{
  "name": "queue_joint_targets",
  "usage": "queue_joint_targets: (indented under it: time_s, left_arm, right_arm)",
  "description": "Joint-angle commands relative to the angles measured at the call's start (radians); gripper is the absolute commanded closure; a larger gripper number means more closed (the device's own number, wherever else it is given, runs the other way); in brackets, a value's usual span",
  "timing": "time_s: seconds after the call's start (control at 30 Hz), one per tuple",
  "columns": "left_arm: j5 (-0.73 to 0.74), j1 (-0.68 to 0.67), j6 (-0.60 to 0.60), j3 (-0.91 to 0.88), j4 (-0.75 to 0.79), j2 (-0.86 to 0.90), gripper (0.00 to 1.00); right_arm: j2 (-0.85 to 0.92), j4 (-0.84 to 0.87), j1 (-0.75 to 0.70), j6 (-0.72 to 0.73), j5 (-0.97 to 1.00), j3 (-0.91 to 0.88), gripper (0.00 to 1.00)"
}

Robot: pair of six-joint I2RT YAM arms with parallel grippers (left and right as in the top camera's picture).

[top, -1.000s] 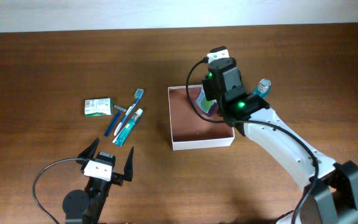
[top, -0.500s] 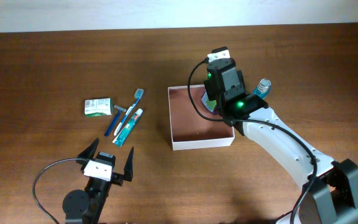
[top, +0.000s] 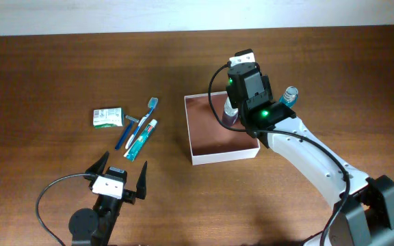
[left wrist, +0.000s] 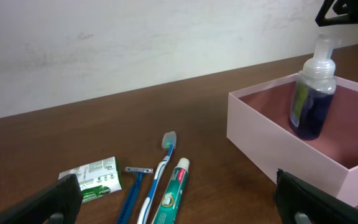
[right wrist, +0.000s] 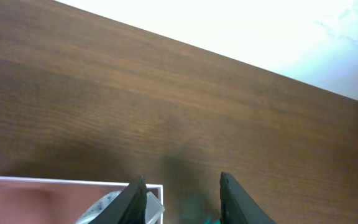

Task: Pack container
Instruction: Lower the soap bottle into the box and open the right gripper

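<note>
From overhead the right arm [top: 306, 154] hides most of the purple bottle [top: 230, 116]. The left wrist view cuts off the container [left wrist: 272, 155] at its right side. The print on the soap packet [left wrist: 92, 178] is too small to read.

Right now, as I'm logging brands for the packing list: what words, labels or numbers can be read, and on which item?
Nothing is legible in any view.
Green-and-white soap packet: dark print, too small and blurred to read.
Green toothpaste tube with a white cap: lettering blurred.
Clear pump bottle of dark blue liquid: yellow-green label, unreadable.
</note>
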Motion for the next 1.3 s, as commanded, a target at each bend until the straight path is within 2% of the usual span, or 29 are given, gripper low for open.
queue_joint_targets:
  time_s: [0.0,0.03,0.1,0.23,0.33,0.47,0.6,0.7,0.9,0.97,1.0,1.03,1.1,1.13,1.17,1.2,1.27]
  left_arm:
    - [0.014,0.004,0.016,-0.002,-0.006,-0.008,0.00]
    - [0.014,0.004,0.016,-0.002,-0.006,-0.008,0.00]
    - [0.014,0.004,0.016,-0.002,-0.006,-0.008,0.00]
    - [0.015,0.004,0.016,-0.002,-0.006,-0.008,0.00]
    - [0.014,0.004,0.016,-0.002,-0.006,-0.008,0.00]
    - [0.015,0.004,0.016,-0.002,-0.006,-0.008,0.00]
    - [0.014,0.004,0.016,-0.002,-0.006,-0.008,0.00]
    - [0.015,0.004,0.016,-0.002,-0.006,-0.008,0.00]
    - [0.015,0.004,0.016,-0.002,-0.006,-0.008,0.00]
    - [0.014,0.004,0.016,-0.002,-0.006,-0.008,0.00]
    - [0.015,0.004,0.016,-0.002,-0.006,-0.008,0.00]
    - [0.014,0.004,0.016,-0.002,-0.006,-0.008,0.00]
    - [0.015,0.004,0.016,-0.002,-0.006,-0.008,0.00]
    - [0.014,0.004,0.016,-0.002,-0.006,-0.008,0.00]
    - [0.015,0.004,0.016,-0.002,-0.006,-0.008,0.00]
    - [0.015,0.004,0.016,-0.002,-0.006,-0.008,0.00]
    - [0.014,0.004,0.016,-0.002,-0.006,-0.008,0.00]
  right_arm:
    - [-0.006,0.005,0.005,0.005,-0.008,0.021,0.67]
    - [-0.006,0.007,0.005,0.005,-0.016,0.021,0.62]
    - [-0.006,0.023,0.005,0.004,-0.041,0.021,0.30]
    - [-0.017,0.036,0.006,0.002,-0.049,0.031,0.03]
    - [-0.039,0.018,0.006,0.003,-0.100,0.043,0.01]
    - [-0.068,-0.072,0.011,0.025,-0.256,0.049,0.01]
    - [-0.069,-0.161,0.039,0.036,-0.313,0.049,0.01]
    - [-0.074,-0.206,0.087,0.040,-0.272,0.049,0.01]
    - [-0.107,-0.253,0.201,0.040,-0.066,0.049,0.01]
    - [-0.108,-0.266,0.222,0.040,-0.063,0.049,0.02]
    - [-0.108,-0.272,0.228,0.040,-0.082,0.049,0.09]
    - [-0.107,-0.282,0.233,0.040,-0.110,0.048,0.26]
    - [-0.100,-0.295,0.234,0.040,-0.150,0.048,0.68]
    - [-0.093,-0.299,0.233,0.040,-0.164,0.048,0.84]
    - [-0.084,-0.299,0.233,0.041,-0.163,0.048,0.93]
    - [-0.071,-0.298,0.233,0.043,-0.163,0.048,0.96]
    - [-0.037,-0.287,0.233,0.043,-0.163,0.048,0.96]
